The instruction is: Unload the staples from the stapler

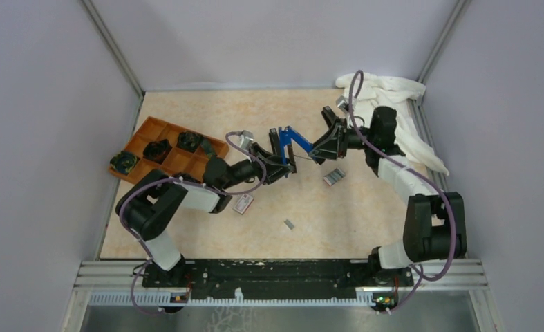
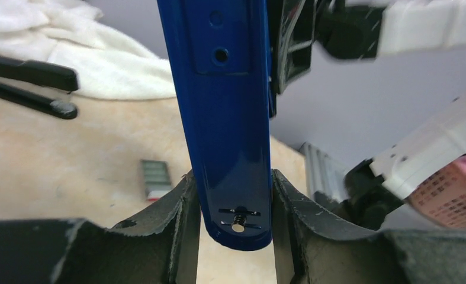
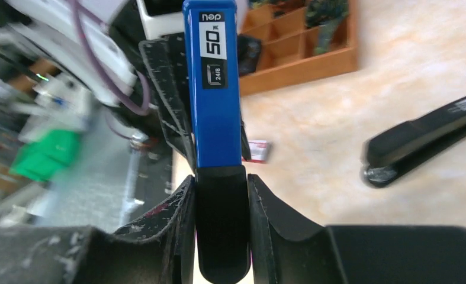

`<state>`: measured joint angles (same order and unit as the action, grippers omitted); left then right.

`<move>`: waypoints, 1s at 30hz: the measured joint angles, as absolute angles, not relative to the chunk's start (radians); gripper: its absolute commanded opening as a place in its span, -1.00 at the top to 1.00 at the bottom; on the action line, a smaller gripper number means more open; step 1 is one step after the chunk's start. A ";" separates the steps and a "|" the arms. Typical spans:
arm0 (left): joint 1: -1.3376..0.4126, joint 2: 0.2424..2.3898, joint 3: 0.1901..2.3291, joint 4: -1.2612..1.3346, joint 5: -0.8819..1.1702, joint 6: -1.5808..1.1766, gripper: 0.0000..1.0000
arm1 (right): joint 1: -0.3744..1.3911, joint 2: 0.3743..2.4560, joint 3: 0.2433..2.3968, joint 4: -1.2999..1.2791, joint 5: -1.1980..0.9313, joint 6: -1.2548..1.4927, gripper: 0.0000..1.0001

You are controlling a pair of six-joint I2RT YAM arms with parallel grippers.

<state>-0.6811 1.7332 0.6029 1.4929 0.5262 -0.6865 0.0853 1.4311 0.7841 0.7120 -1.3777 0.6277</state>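
Observation:
A blue stapler [image 1: 287, 142] hangs above the table, swung open into a V. My left gripper [image 1: 277, 162] is shut on its blue base [image 2: 230, 118], with both fingers against the sides. My right gripper [image 1: 319, 151] is shut on the black end of the other arm [image 3: 221, 231], whose blue top carries a "50" label. A black stapler [image 2: 32, 83] lies on the table by the cloth and another shows in the right wrist view. A small grey strip of staples [image 1: 289, 224] lies loose near the front. A grey ribbed block of staples [image 1: 333, 177] lies under the right gripper.
An orange wooden tray [image 1: 151, 128] with black items stands at the left. A small white-and-red box [image 1: 243, 203] lies beside the left arm. A white cloth [image 1: 393, 90] is bunched in the back right corner. Grey walls close the table in.

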 measured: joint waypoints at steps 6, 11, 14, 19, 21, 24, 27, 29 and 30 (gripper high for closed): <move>-0.624 1.636 0.627 1.180 0.676 -0.315 1.00 | 0.100 1.393 1.014 -0.163 -1.290 -0.257 1.00; -0.628 1.574 0.684 0.844 0.708 0.036 1.00 | 0.086 1.306 0.963 -0.404 -1.179 -0.629 1.00; -0.631 1.573 0.707 0.696 0.707 0.202 1.00 | 0.078 1.293 0.904 -0.440 -1.120 -0.746 1.00; -0.633 1.583 0.726 0.542 0.698 0.354 1.00 | 0.040 1.291 0.810 -0.455 -1.053 -0.834 1.00; -0.633 1.599 0.748 0.505 0.691 0.395 1.00 | 0.021 1.291 0.794 -0.458 -1.029 -0.852 1.00; -0.632 1.622 0.780 0.472 0.680 0.438 1.00 | -0.004 1.289 0.785 -0.458 -0.990 -0.864 1.00; -0.639 1.642 0.807 0.458 0.668 0.469 1.00 | -0.017 1.275 0.772 -0.458 -0.962 -0.864 1.00; -0.648 1.651 0.817 0.450 0.661 0.474 1.00 | -0.019 1.268 0.772 -0.461 -0.954 -0.862 1.00; -0.652 1.655 0.822 0.448 0.657 0.473 1.00 | -0.019 1.264 0.772 -0.464 -0.954 -0.860 1.00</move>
<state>-0.6521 1.6547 0.8219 0.4477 0.6567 0.4732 -0.0193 1.2640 0.7719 -0.4637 -0.9543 -0.8600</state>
